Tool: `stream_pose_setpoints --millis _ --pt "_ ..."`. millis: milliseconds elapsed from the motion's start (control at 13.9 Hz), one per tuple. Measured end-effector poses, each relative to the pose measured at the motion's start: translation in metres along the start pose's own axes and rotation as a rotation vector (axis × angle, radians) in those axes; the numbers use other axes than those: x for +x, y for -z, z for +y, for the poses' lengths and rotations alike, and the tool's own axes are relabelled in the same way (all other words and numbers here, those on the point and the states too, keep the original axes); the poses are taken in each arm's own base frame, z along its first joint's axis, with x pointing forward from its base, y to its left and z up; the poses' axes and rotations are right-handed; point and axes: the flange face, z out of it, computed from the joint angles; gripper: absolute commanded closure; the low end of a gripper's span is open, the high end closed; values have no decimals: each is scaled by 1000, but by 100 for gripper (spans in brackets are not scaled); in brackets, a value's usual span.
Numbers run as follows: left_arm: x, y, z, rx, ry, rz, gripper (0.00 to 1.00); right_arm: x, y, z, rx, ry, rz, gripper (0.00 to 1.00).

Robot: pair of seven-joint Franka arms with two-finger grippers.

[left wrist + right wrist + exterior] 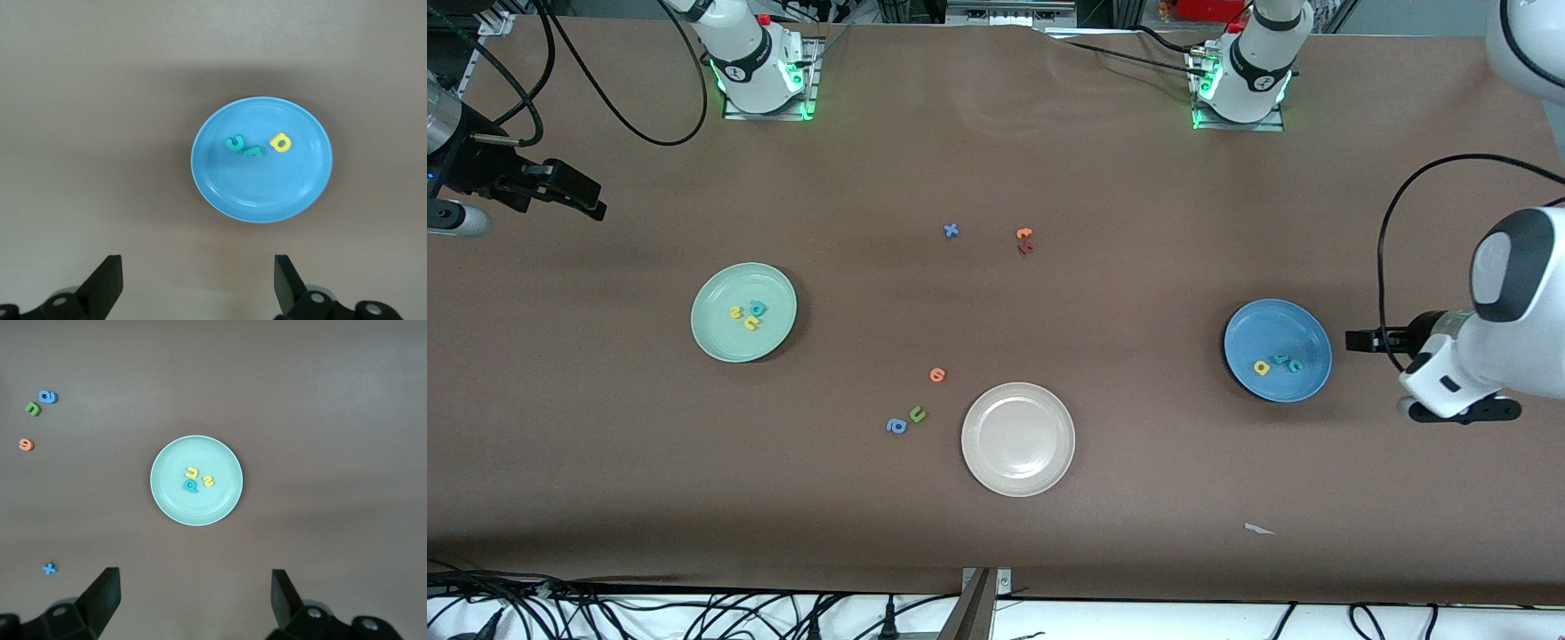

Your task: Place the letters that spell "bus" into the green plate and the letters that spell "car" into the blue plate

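- Three foam letters, a teal b (pixel 758 308), a yellow u (pixel 751 324) and a yellow s (pixel 735 312), lie clustered in the green plate (pixel 720 342) toward the right arm's end of the worktop (pixel 996 160).
- A teal c (pixel 1296 364), a teal r (pixel 1280 360) and a yellow a (pixel 1261 367) lie in the blue plate (pixel 1272 324) toward the left arm's end; by how things lie, both words look sorted.
- The letters appear light, soft and very small; any regrasp would likely call for a pinch across a letter's outer edges, and the shallow plates could slide.
- The left end effector (pixel 199 283), fingers spread wide and empty, hangs over bare worktop beside the blue plate.
- The right end effector (pixel 195 600), equally wide and empty, hangs off the green plate, near the table's edge.
- Leftovers on the worktop: an empty cream-white plate (pixel 1017 438), an orange letter (pixel 936 374), a green u (pixel 917 413), a blue a (pixel 896 426), a blue x (pixel 951 230), and touching orange (pixel 1024 234) and dark red letters (pixel 1025 247); none crowds either plate.
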Motion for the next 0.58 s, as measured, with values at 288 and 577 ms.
stream_pose_setpoints --millis 288,577 --pt "-34 50 -34 -96 -81 69 0 0 0 0 0 0 0 0" --pt "-82 105 -12 -65 -130 161 0 0 0 0 0 0 0 0"
